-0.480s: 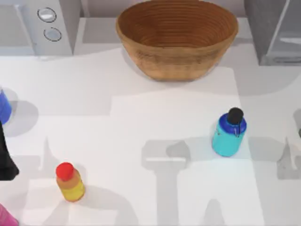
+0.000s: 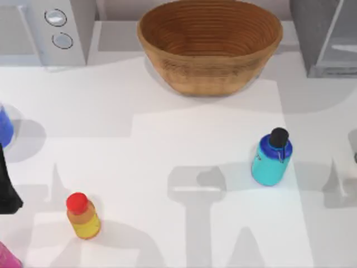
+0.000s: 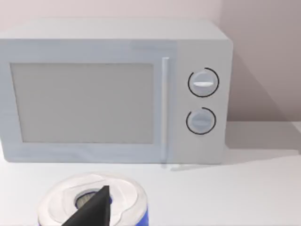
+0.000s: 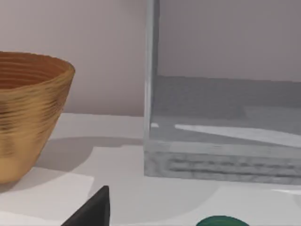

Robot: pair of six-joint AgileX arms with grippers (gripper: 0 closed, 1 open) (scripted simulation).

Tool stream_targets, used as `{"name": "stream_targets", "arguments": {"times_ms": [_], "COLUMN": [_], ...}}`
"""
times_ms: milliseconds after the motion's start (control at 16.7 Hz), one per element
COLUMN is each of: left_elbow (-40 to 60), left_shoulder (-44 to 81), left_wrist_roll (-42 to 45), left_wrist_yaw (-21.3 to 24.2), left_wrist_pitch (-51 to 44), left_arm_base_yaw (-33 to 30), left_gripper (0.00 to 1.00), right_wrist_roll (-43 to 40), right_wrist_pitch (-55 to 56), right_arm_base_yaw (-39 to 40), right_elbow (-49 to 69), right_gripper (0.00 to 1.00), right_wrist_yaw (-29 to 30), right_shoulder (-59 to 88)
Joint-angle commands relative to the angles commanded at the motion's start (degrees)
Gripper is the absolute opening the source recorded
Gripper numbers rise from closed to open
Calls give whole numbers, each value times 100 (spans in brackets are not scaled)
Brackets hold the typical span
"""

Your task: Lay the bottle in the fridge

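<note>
The bottle (image 2: 270, 159) stands upright right of the table's middle; it is cyan with a blue shoulder, a black cap and a small black strap. Nothing touches it. The fridge (image 2: 312, 39) is a grey box at the back right corner. In the right wrist view the fridge (image 4: 225, 155) shows its light interior beside a pale door edge (image 4: 150, 70). My left gripper (image 2: 8, 192) is a black shape at the table's left edge, far from the bottle. A dark tip of my right gripper (image 4: 91, 212) shows in the right wrist view, facing the fridge.
A wooden basket (image 2: 209, 44) sits at the back middle, left of the fridge. A grey box with two dials (image 2: 50, 30) stands at the back left. A yellow-orange bottle with a red cap (image 2: 82, 216) stands front left. A blue-and-white can (image 3: 94, 205) lies under my left gripper.
The arms' shadows on the table have shifted slightly. The bottle and the other objects have not moved.
</note>
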Motion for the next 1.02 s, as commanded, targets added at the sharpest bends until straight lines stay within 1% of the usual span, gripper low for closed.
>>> {"name": "stream_targets", "arguments": {"times_ms": [120, 300, 720, 840, 1020], "left_elbow": [0, 0, 0, 0, 0], "left_shoulder": [0, 0, 0, 0, 0], "left_wrist_roll": [0, 0, 0, 0, 0], "left_wrist_yaw": [0, 0, 0, 0, 0], "left_wrist_pitch": [0, 0, 0, 0, 0], "left_arm_base_yaw": [0, 0, 0, 0, 0], "left_gripper": [100, 100, 100, 100, 100], "right_wrist_roll": [-52, -133, -264, -344, -475], "right_wrist_pitch": [784, 2285, 6221, 7041, 7843], "right_arm_base_yaw": [81, 225, 680, 747, 763], "right_elbow": [8, 58, 304, 382, 488], "right_gripper": [100, 100, 100, 100, 100], "right_wrist_yaw": [-193, -617, -1919, -2297, -2780], "right_shoulder": [897, 2581, 6970, 8049, 9357]}}
